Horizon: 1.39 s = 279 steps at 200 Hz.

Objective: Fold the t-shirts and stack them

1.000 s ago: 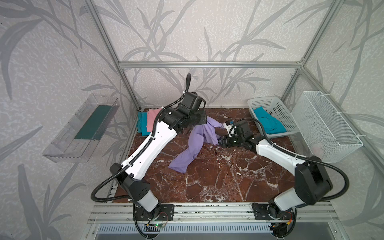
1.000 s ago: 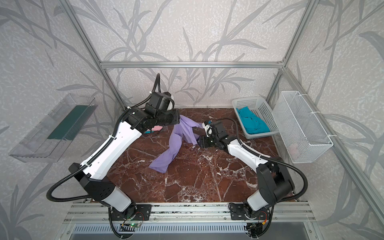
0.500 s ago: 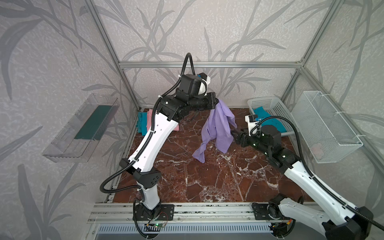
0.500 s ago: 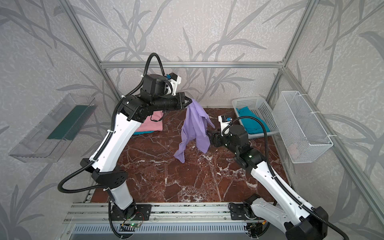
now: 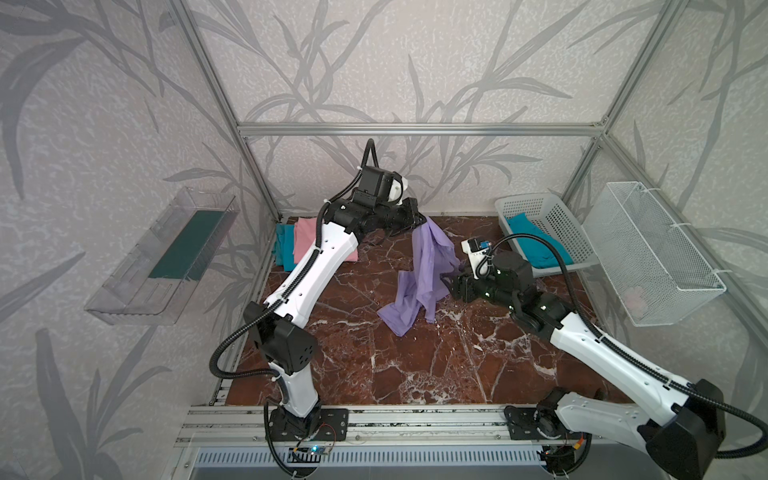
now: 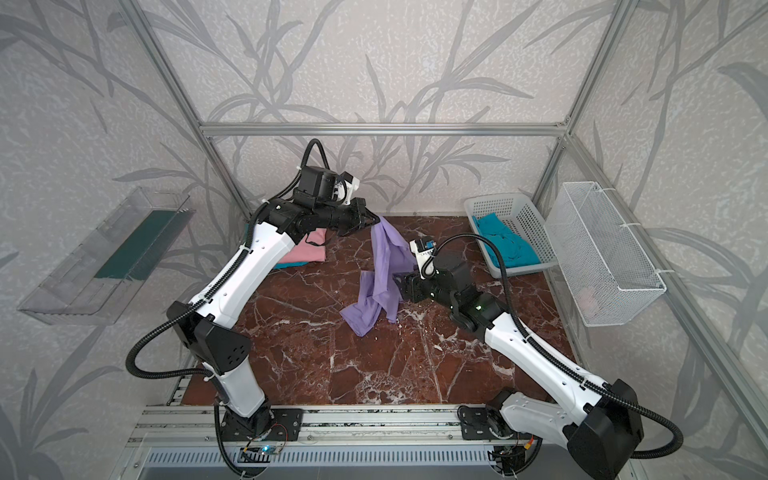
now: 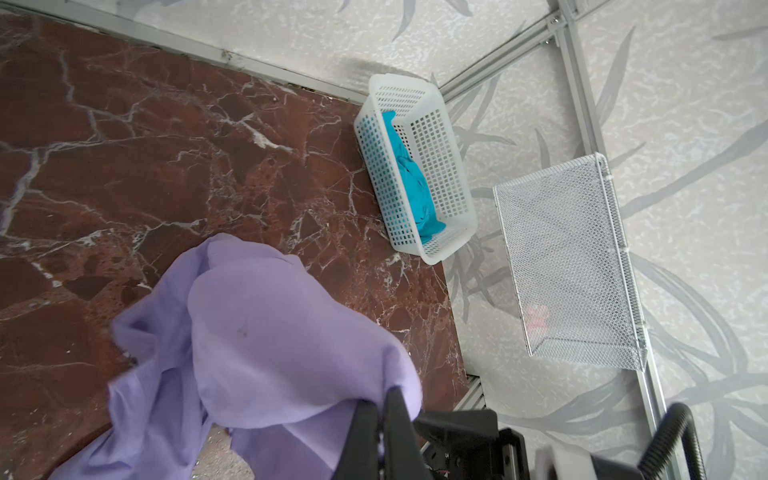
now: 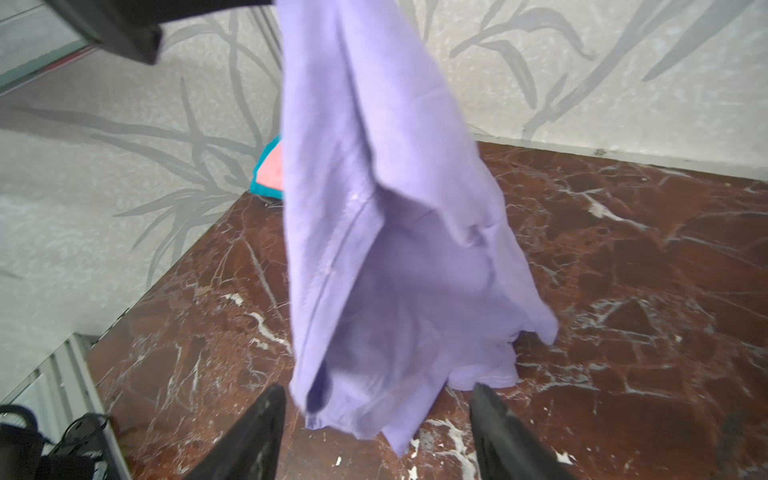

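Near the table's (image 5: pixel 374 374) far edge, our left jaws clamp the lavender tee (image 5: pixel 424 270), tail on the table; right jaws gape beside it. Limp, light: we'd pinch the hem.

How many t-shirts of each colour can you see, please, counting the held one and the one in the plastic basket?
Lavender t-shirt: 1
Pink t-shirt: 1
Teal t-shirts: 2, lower stack t-shirt and basket t-shirt
Total: 4
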Available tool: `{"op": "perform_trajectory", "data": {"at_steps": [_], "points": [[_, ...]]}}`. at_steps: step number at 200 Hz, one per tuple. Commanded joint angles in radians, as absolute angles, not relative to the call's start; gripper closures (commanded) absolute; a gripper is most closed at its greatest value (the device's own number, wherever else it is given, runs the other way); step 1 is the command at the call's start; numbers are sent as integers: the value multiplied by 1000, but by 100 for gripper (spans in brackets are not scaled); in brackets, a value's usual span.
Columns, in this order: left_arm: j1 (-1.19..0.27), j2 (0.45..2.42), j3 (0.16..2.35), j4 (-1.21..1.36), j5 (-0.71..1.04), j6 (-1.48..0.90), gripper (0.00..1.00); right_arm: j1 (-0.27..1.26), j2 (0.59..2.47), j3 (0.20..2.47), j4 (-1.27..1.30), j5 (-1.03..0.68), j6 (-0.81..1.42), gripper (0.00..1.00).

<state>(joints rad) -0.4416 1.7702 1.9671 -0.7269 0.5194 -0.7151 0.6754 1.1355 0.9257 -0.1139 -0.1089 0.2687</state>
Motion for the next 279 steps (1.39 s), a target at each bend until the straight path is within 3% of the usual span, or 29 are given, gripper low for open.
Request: {"op": "perform_trajectory", "data": {"at_steps": [1, 39, 98, 118, 133, 138, 141, 143, 148, 163, 213, 251, 279], "points": [[-408, 1679, 1933, -631, 558, -759, 100, 727, 1174, 897, -50, -94, 266, 28], [-381, 1651, 1869, -621, 555, -772, 100, 806, 1342, 924, 34, -88, 278, 25], [-362, 1631, 1826, -610, 567, -783, 100, 889, 1656, 1145, 173, 23, 323, 14], [-360, 1631, 1818, -611, 568, -782, 100, 895, 1729, 1204, 192, 131, 342, 13], [-357, 1636, 1818, -604, 574, -785, 100, 875, 1754, 1218, 207, 237, 359, 27], [-355, 1639, 1820, -603, 576, -787, 100, 857, 1753, 1214, 220, 239, 367, 41], [-353, 1640, 1822, -600, 578, -787, 100, 840, 1748, 1211, 227, 236, 375, 57], [-352, 1642, 1823, -600, 579, -788, 100, 836, 1746, 1210, 228, 236, 378, 59], [-349, 1646, 1830, -600, 582, -787, 100, 808, 1733, 1206, 228, 236, 391, 77], [-333, 1672, 1861, -604, 598, -791, 100, 733, 1672, 1221, 190, 238, 380, 99], [-314, 1839, 2008, -518, 712, -874, 100, 538, 1416, 1346, 75, 378, 190, 100], [-347, 1948, 2175, -476, 767, -932, 100, 529, 1300, 1469, 99, 430, 48, 100], [-368, 1990, 2262, -434, 814, -955, 100, 562, 1228, 1458, 151, 359, 20, 100]]}}
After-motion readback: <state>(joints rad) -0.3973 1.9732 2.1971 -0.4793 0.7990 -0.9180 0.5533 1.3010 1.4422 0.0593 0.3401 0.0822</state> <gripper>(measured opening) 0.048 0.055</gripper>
